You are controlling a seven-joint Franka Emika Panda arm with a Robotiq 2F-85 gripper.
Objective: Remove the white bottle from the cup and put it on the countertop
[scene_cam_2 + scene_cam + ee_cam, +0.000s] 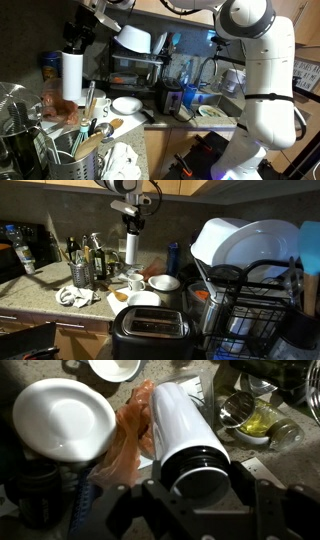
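Countertop (30, 298) below white bottle (131, 248) in hand (132, 226).

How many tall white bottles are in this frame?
1. The white bottle stands upright, gripped at its top by the gripper. The clear water bottle at the countertop's far end is not counted. Clutter could hide others.

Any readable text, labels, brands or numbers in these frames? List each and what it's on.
Nothing is legible in any view.
Plain side, no print showing: white bottle.
Any label too small and blurred to read: water bottle.
Any labels too small and blurred to read: oil bottles.
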